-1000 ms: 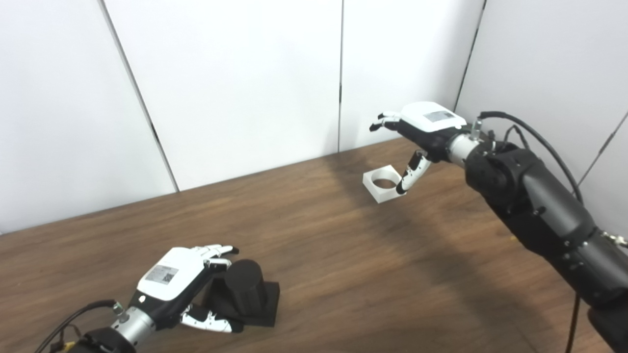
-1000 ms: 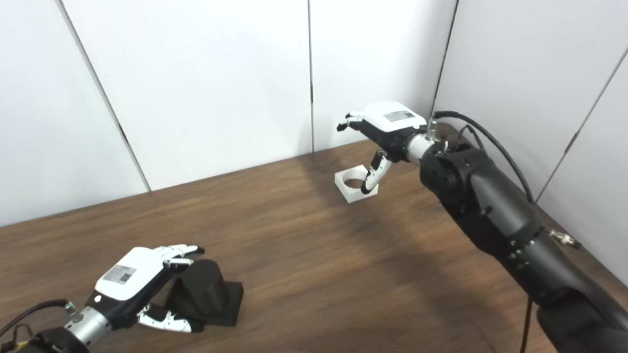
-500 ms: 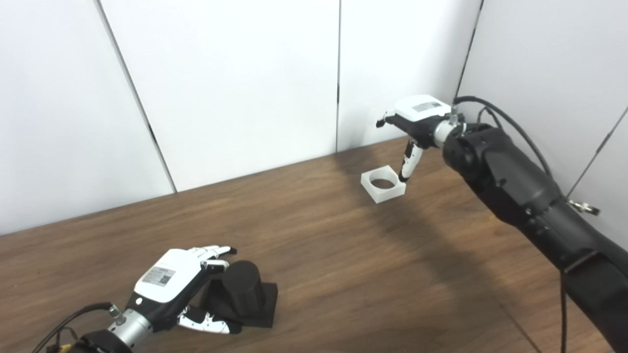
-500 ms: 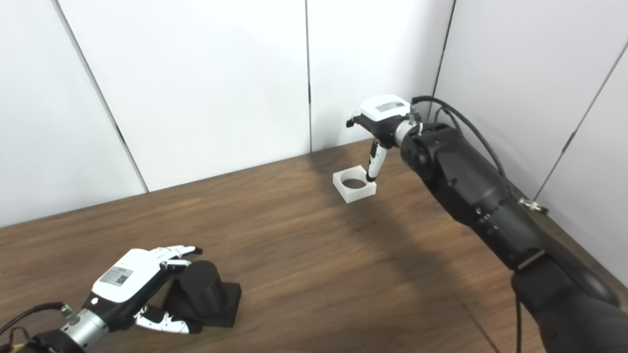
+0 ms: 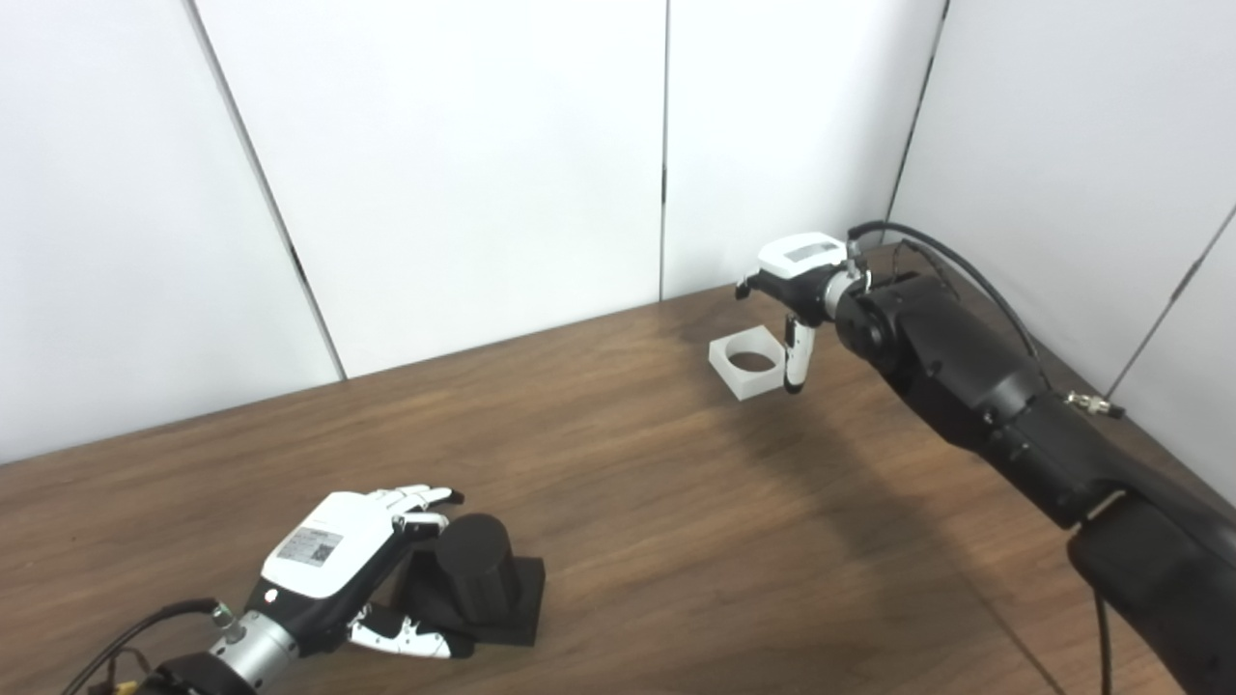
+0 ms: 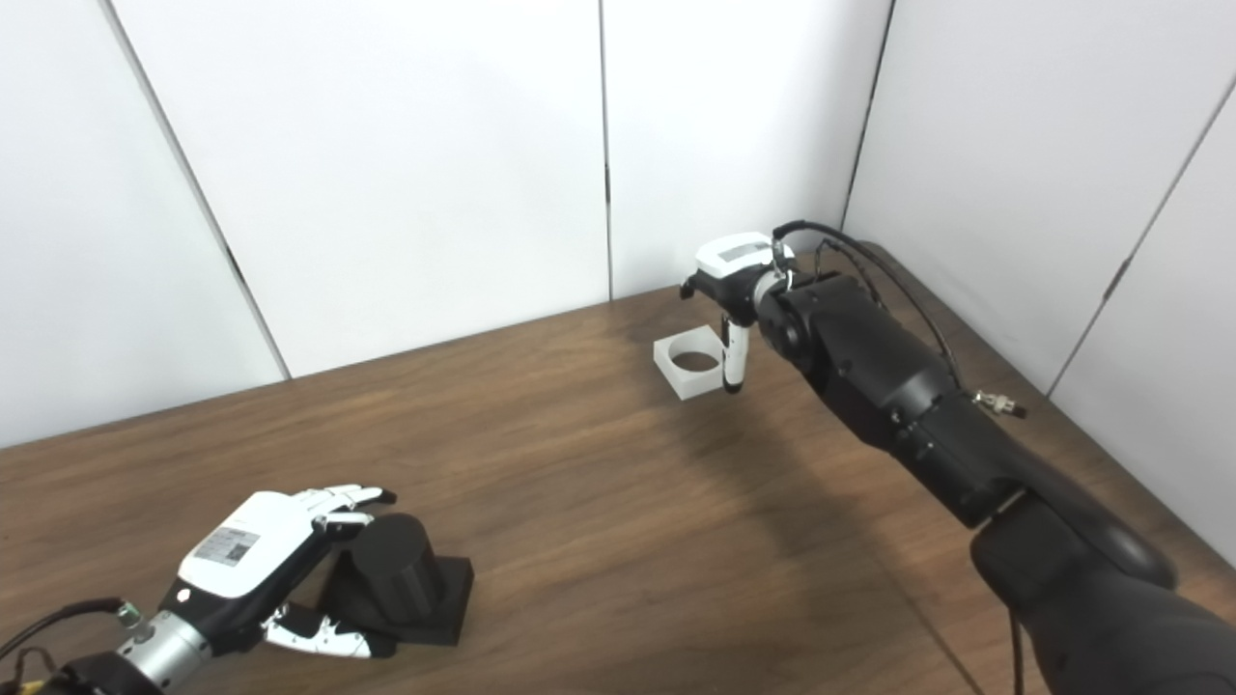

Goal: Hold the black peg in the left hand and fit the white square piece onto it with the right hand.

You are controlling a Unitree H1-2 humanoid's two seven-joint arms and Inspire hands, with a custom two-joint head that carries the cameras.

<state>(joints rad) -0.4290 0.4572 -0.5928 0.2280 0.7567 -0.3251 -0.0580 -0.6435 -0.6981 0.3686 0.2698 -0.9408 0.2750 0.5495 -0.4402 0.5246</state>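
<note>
At your left, the left hand [image 5: 333,560] is cupped around the black peg [image 5: 478,565], which stands upright on its square base on the wooden table [image 5: 618,502]; fingers and thumb are apart. Far right, the white square piece [image 5: 751,361] lies flat. Your right hand [image 5: 800,280] is above it, thumb at its near edge, grasping nothing.
</note>
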